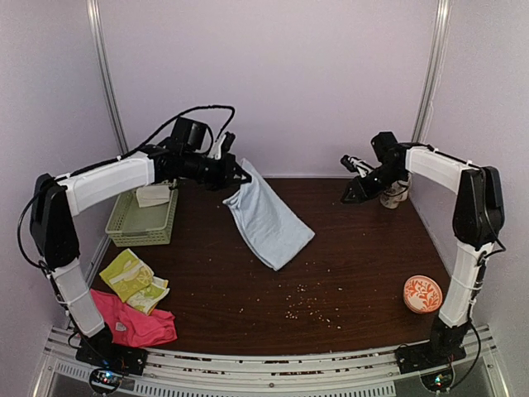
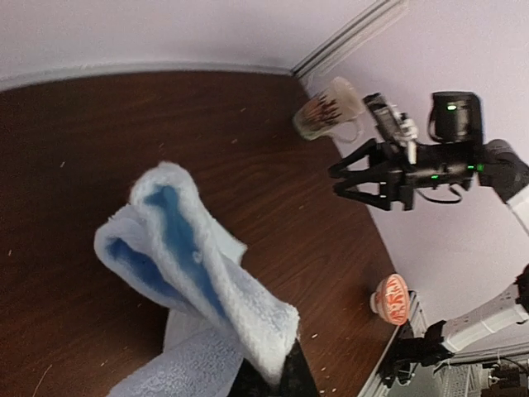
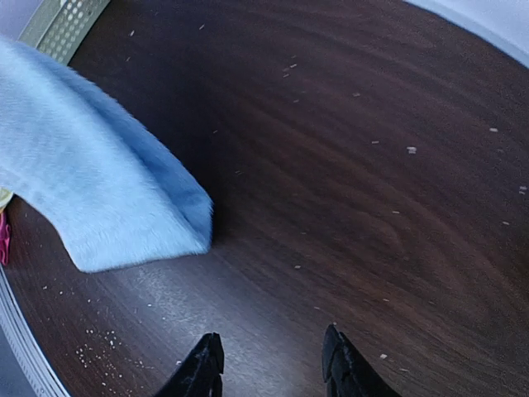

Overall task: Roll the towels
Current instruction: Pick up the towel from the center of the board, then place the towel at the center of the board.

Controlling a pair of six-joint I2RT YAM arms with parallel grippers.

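From above, we are looking at a dark wood-grain desk [image 1: 364, 265] sprinkled with pale crumbs [image 1: 302, 308]. The left end effector [image 1: 237, 174] is clamped on the top corner of the blue towel [image 1: 269, 219]. The towel is hanging from it as a long soft strip slanting down to the right, with its lower end clear of the desk. The right end effector [image 1: 354, 192] is hovering at the far right, fingers parted, just beside a printed mug [image 1: 395, 192]. A cream towel [image 1: 153, 195] is lying folded in the slotted pale green plastic basket [image 1: 140, 223] at the left. Nearer us, a yellow-green towel [image 1: 132, 277] is lying crumpled, touching a hot-pink towel [image 1: 136, 327]. A round orange patterned bowl [image 1: 423, 294] is sitting at the near right.

From the left wrist, we are seeing the blue towel's fluffy terry bunching into looped folds, with deeper blue inside them. It is pinched at the bottom edge by the dark closed fingers. Beyond it, the right end effector is showing its black fingers spread, with the mug behind it.

From the right wrist, the two black fingertips are standing apart above bare wood. The blue towel's fuzzy squared end is hanging at the left above the desk, well apart from them.
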